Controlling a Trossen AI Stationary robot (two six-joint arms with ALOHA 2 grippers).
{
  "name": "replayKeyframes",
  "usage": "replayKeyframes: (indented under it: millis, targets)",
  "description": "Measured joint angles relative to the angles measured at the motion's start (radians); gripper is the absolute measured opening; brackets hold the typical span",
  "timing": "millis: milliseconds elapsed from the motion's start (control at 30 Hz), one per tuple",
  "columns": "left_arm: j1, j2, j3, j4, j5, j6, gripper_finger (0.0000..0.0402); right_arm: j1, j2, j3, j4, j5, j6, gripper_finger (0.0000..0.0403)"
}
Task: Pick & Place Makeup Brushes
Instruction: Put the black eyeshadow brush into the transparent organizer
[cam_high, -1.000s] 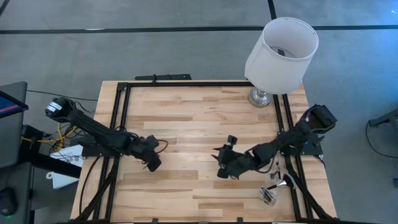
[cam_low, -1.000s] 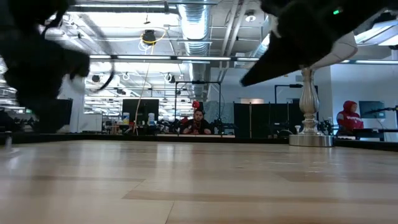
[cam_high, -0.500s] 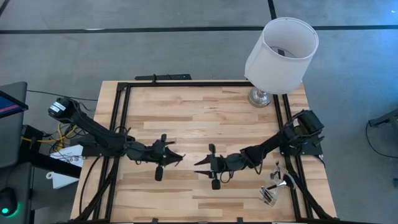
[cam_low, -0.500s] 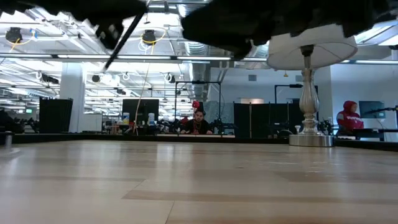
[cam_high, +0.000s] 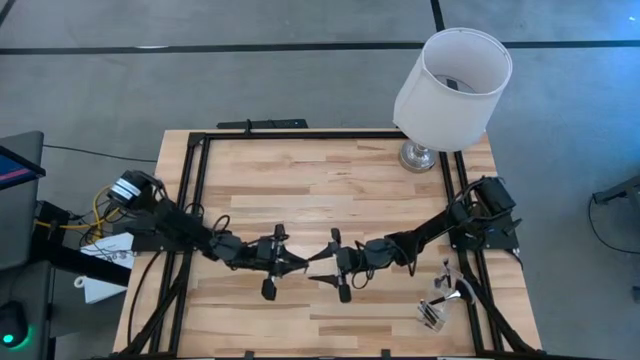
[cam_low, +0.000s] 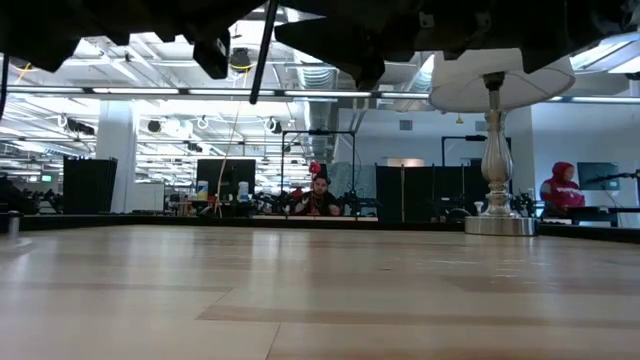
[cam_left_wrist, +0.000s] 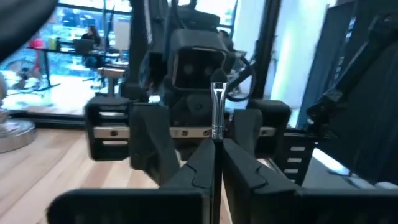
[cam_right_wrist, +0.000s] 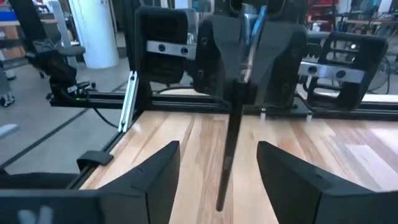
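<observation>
The two arms meet in the middle of the wooden surface (cam_high: 300, 180), up in the air. The left claw (cam_high: 296, 264) is squeezed tight on a makeup brush (cam_left_wrist: 217, 112). In the left wrist view, the thin brush with its silver part stands up between the left claw's fingers (cam_left_wrist: 245, 171). In the right wrist view, the dark handle of the brush (cam_right_wrist: 233, 149) hangs down from the left claw toward the right one.

The right claw (cam_high: 322, 270) faces the left claw, very near it. Its fingers (cam_right_wrist: 155, 171) are spread wide apart, one on each side of the handle, and they do not touch it yet.

In the low view, a thin stick (cam_low: 262, 50) pokes down from the dark arms high above the surface. It looks like the same brush.

It looks like a pass from one arm to the other. The pick-up part seems done for this brush, since it is off the surface and held. The right claw has not closed on it yet.

Near the right corner of the surface lies a small clear holder (cam_high: 437, 312). That may be where brushes go, but I cannot tell. I see no other brushes lying on the wood. A lamp (cam_high: 452, 85) stands at the far right corner.
</observation>
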Motion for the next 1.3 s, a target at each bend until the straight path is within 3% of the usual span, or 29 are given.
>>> replayKeyframes:
  millis: [167, 333, 767, 1100, 1300]
  targets:
    - [0.015, 0.042, 0.007, 0.048, 0.016, 0.0, 0.0017, -0.002, 0.0, 0.0, 0.023, 0.0, 0.0, 0.0201]
    - [0.015, 0.069, 0.033, 0.054, 0.034, 0.001, 0.0017, -0.008, 0.0, 0.0, 0.026, 0.0, 0.0, 0.0169]
    - [0.015, 0.07, 0.039, 0.05, 0.047, 0.009, 0.0017, -0.005, 0.0, 0.0, -0.003, -0.001, -0.029, 0.0017]
    - [0.015, 0.07, 0.039, 0.04, 0.041, -0.004, 0.0059, 0.013, -0.015, 0.0, -0.094, 0.064, -0.038, 0.0009]
    - [0.007, 0.07, 0.034, 0.038, 0.049, -0.004, 0.0106, 0.071, -0.104, -0.001, -0.295, 0.255, -0.028, 0.0017]
